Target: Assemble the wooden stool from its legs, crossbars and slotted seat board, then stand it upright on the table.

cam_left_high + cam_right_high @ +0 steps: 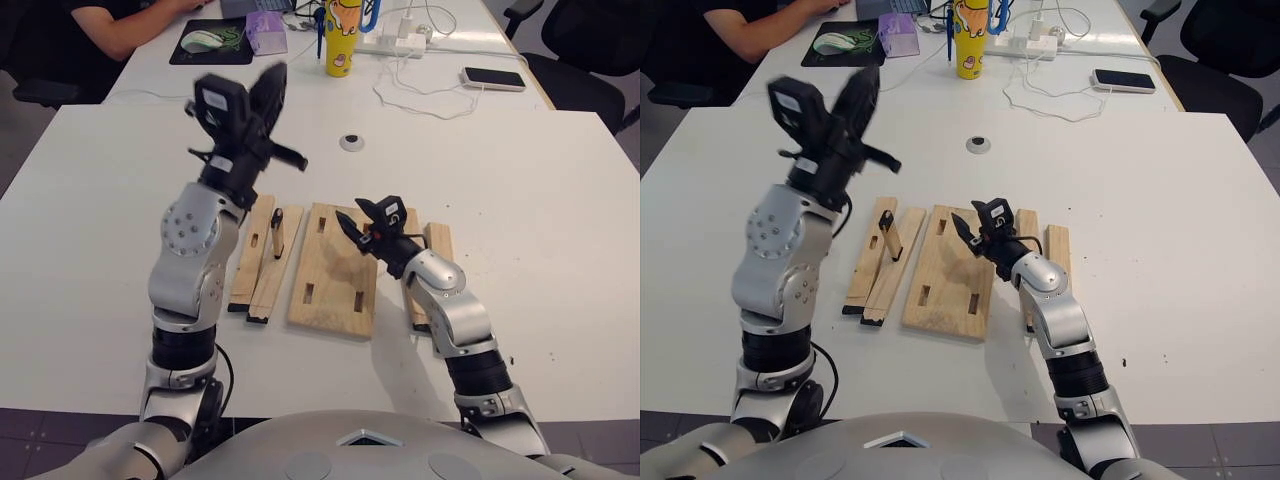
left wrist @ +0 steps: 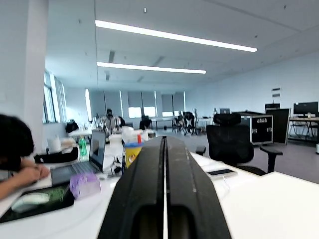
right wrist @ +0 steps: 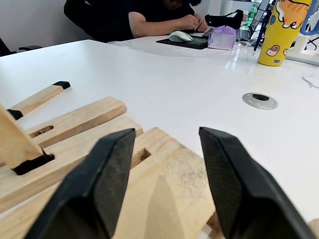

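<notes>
One flat, slotted pale-wood seat board (image 1: 330, 275) lies on the white table (image 1: 520, 200), two long planks (image 1: 252, 255) each side, right gripper (image 3: 167, 133) partly open, empty, just above it, left gripper (image 2: 164, 144) raised high, pinched together, holding nothing.

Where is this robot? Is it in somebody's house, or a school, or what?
It looks like an open-plan office, maybe a lab. The long white tables, a black office chair, a laptop and the long strip lights on the ceiling all point that way.
</notes>
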`<action>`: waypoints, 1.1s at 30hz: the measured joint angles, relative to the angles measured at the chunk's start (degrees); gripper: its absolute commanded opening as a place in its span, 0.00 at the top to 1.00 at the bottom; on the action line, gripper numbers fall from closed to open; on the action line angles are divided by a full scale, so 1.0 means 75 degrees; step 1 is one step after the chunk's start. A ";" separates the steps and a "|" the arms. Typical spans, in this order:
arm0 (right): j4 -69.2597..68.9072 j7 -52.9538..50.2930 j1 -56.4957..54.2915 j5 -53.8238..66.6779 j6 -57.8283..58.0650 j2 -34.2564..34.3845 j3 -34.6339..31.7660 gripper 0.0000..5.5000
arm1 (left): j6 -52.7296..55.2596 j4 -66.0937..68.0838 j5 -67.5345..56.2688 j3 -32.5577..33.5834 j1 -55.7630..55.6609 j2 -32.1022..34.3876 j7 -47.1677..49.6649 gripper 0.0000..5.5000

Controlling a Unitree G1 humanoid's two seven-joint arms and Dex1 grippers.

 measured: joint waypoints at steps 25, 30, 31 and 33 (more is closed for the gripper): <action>-0.0004 0.0002 0.0024 -0.0060 -0.0042 0.0066 -0.0081 0.57 | 0.1144 0.0794 0.0288 -0.0782 0.1438 -0.0119 0.0225 1.00; -0.0017 -0.0025 0.0133 -0.0058 -0.0048 0.0068 -0.0124 0.57 | 0.0619 -0.0322 0.0618 -0.0048 0.1166 -0.0051 0.0700 0.91; -0.0026 -0.0057 0.0165 -0.0058 -0.0048 0.0069 -0.0127 0.57 | 0.0669 -0.0483 0.0628 0.0074 0.1175 0.0015 0.0727 0.87; -0.0099 -0.0142 0.0281 -0.0057 -0.0046 0.0078 -0.0143 0.57 | 0.0853 -0.0845 0.0606 0.0306 0.1446 0.0235 0.0637 0.83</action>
